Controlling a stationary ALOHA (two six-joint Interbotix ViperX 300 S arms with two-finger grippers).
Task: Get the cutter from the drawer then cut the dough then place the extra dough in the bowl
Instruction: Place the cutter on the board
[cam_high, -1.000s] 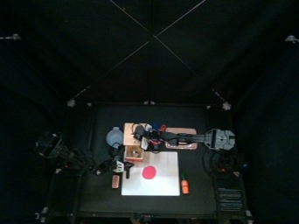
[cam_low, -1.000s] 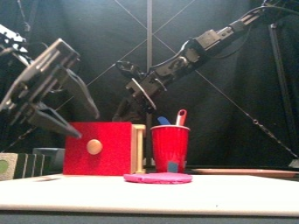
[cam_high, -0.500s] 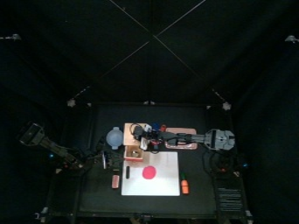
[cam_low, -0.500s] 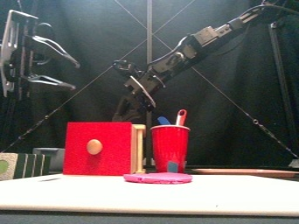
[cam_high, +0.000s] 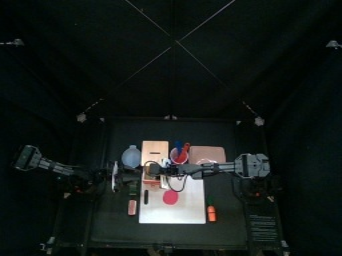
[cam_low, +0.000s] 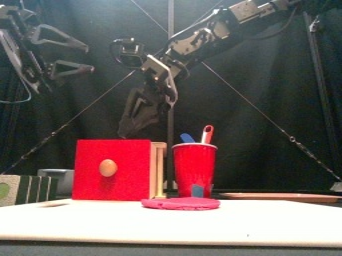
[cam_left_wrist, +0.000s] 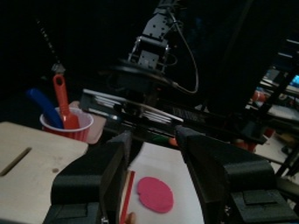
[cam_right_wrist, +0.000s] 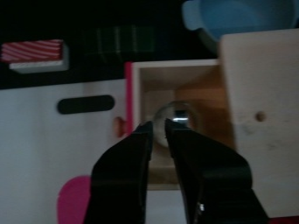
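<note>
Black, matte and tapered, the jaws of the right gripper stand only narrowly parted and grip nothing. Their tips hang over the open drawer. Just beyond the tips, seen through the slit between them, the cutter lies on the drawer's pale wood floor, a small round of bright metal. To one side of the jaws the red drawer front stands pulled out. To the other side is the wooden box, smooth and pale. Past the drawer front lies the white cutting board, flat and plain, and on it the dough, a thin pink disc well apart from the jaws. Farther beyond the tips, past the box's corner, curves the rim of the blue-grey bowl.

In the front view this gripper hangs just above the box top. Just beside the box stands the red cup, tapered and glossy, holding a blue knife and a red knife.

The left gripper is raised high, its jaws spread wide and empty.
</note>
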